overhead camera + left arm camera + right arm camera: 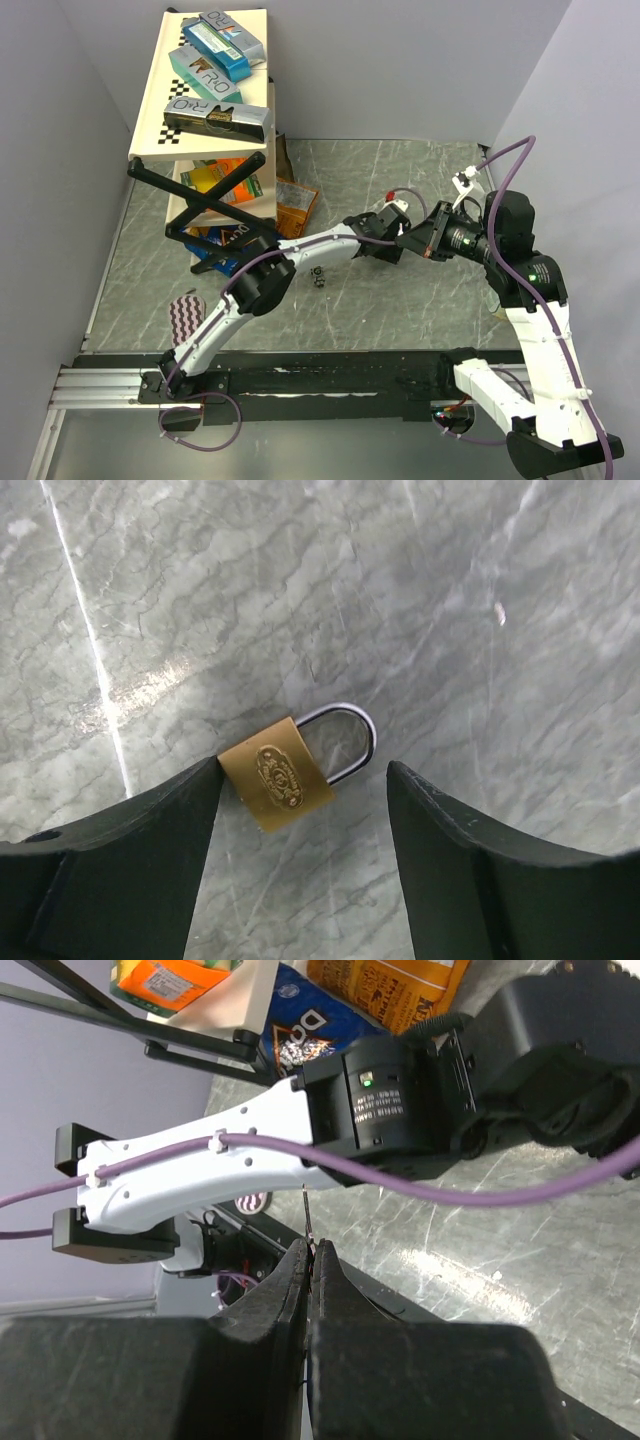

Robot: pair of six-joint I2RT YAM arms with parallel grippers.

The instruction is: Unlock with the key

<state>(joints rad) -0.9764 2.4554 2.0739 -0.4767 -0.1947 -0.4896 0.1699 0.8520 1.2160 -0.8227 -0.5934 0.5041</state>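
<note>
The key (318, 272) shows as a thin dark sliver held at the right gripper's fingertips, above the table. It is too small in the top view to tell which way its blade points. I judge it light, stiff and slick, likely to skid on the marble-patterned top if let go, so keeping the pinch on it looks best. The left gripper (303, 770) has its jaws spread around a brass padlock (280, 778) lying flat, one finger touching its body. The right gripper (310, 1255) has its fingers pressed together, with the key at the tips. A shelf (152, 110) of boxes (215, 60) and plain grey walls (400, 60) close in the space.
</note>
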